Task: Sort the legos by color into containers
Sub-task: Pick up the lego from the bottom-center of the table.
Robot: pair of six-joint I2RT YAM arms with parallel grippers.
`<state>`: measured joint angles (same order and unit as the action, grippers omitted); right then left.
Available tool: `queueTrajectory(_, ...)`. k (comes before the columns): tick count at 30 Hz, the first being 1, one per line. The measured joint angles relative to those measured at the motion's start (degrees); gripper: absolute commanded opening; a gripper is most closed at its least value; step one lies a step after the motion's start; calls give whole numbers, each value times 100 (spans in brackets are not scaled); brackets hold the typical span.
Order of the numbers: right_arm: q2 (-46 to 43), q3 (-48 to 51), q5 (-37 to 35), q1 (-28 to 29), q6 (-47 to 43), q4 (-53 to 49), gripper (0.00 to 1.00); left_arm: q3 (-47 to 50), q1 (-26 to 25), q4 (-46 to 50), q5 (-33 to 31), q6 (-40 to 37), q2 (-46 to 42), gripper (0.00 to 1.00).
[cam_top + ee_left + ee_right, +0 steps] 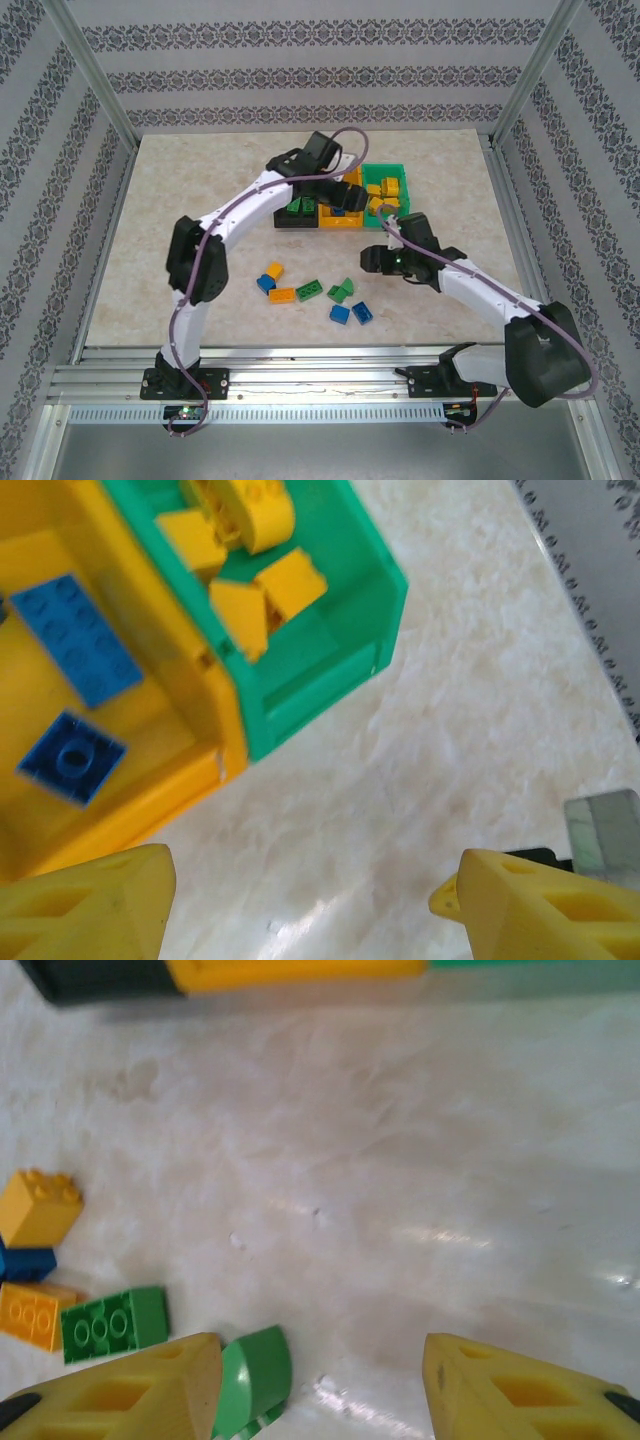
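Right wrist: curved green lego (255, 1375) lies just beside one finger (130, 1390) of the part-open jaws.

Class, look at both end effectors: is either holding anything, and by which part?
Nothing is held; left end effector and right end effector are both open.

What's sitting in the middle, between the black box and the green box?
The orange-yellow bin sits between the black bin and green bin, seen along the top of the right wrist view.
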<state>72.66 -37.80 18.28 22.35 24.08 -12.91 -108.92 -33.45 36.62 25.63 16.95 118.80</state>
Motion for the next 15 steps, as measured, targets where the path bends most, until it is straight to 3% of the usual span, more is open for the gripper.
queueTrajectory(7, 426, -205, 247, 595, -52, -221, 56, 2011, 492, -811, -31, 208, -1008, 74)
queueTrajectory(15, 1043, -459, 291, 1099, -177, -387, 56, 3191, 811, -1233, -61, 417, -1694, 74)
